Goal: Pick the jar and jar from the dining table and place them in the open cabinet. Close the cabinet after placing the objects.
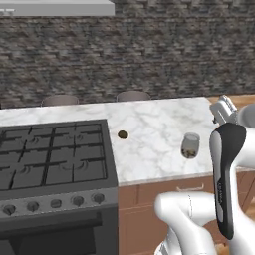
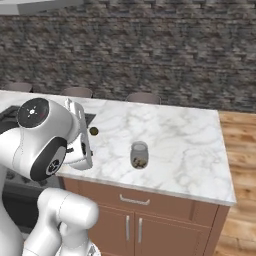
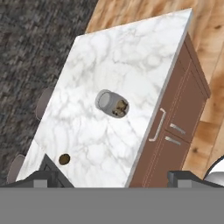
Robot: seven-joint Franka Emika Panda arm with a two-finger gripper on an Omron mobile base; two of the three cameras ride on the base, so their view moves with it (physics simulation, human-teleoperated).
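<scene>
A short clear glass jar (image 1: 190, 145) with brown chunks stands upright on the white marble dining table (image 1: 154, 119), near its front edge. The jar (image 2: 139, 155) stands alone, with bare marble all around it. From above and to the side, the hand view looks down on the jar (image 3: 112, 103) at the picture's middle. My gripper (image 3: 113, 178) is open, its two dark fingertips (image 3: 41, 177) set wide apart with nothing between them. It hangs in the air well short of the jar. The cabinet is out of view.
A small brown round lump (image 1: 122, 134) lies on the marble beside the black gas hob (image 1: 52, 154). Chair backs (image 2: 143, 98) line the table's far side before a stone wall. Drawers and doors (image 2: 134, 201) sit under the top. Wooden floor (image 2: 242, 150) lies to the right.
</scene>
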